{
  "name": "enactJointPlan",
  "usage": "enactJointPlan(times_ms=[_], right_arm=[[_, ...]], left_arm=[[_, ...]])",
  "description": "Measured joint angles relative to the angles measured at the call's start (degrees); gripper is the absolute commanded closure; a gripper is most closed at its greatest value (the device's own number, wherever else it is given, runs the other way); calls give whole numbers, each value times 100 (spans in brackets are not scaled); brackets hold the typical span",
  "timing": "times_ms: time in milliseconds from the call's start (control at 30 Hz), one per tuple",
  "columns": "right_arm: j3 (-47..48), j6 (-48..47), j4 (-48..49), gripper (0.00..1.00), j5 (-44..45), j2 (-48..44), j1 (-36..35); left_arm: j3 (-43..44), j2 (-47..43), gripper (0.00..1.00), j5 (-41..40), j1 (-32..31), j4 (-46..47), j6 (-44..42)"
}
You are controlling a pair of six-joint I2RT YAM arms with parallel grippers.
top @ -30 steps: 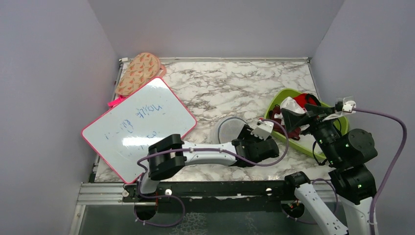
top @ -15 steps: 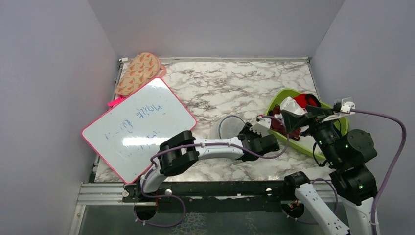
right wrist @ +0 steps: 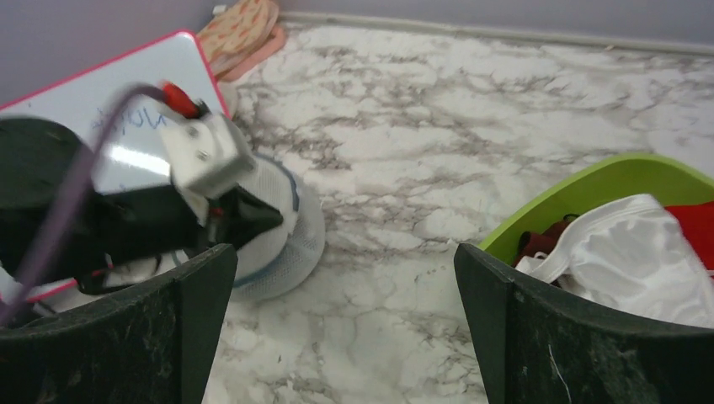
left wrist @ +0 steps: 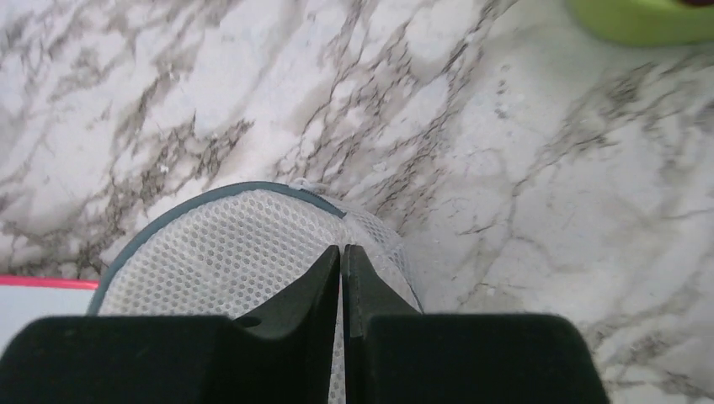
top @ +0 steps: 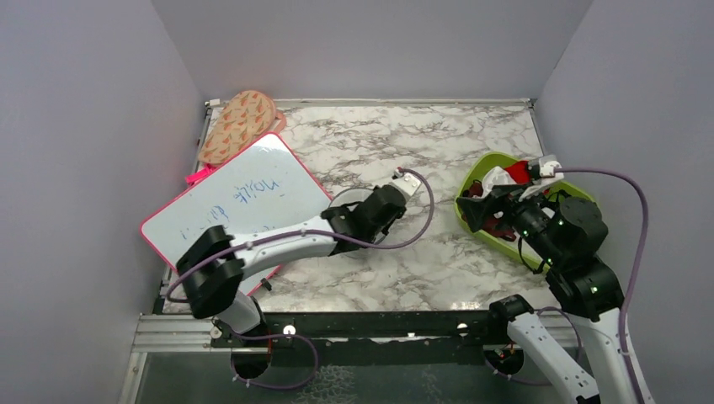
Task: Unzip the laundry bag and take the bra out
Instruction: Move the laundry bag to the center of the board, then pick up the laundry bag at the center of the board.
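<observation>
The laundry bag (left wrist: 227,252) is a squat white mesh drum with a dark zipper line round its rim; it also shows in the right wrist view (right wrist: 282,231). My left gripper (left wrist: 341,249) hangs just over the bag's top near the rim, fingers pressed together, with nothing visible between them. In the top view that arm covers most of the bag. My right gripper (right wrist: 343,249) is wide open and empty above bare marble, between the bag and the lime-green tray (right wrist: 589,189). The bra is not in view.
The green tray (top: 492,160) at the right holds a white cloth (right wrist: 631,252), a red cloth (right wrist: 695,223) and a dark red cloth (right wrist: 539,240). A pink-framed whiteboard (top: 236,210) lies at the left, a patterned mitt (top: 240,124) behind it.
My left arm swung left from beside the tray to over the bag, and its gripper went from open to shut. The right gripper shifted left and lower, staying open.
</observation>
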State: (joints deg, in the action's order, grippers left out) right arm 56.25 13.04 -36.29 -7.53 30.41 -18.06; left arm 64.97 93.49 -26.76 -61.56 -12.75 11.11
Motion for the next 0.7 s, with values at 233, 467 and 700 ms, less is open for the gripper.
enactJointPlan(times_ms=[233,467,700], right_arm=[[-614,15,173,8,-1193,669,0],[-1257,70,933,11,-1886,1145,-7],[-1252,385,975,10,-691,748,-26]], left_arm=[[-1071,-1799,100,1034,-4,1558,-1137],[-1261,-1956,71,1292,-11,1873,-1464],[-667,-1110,26,719,-273,1388,-1014]])
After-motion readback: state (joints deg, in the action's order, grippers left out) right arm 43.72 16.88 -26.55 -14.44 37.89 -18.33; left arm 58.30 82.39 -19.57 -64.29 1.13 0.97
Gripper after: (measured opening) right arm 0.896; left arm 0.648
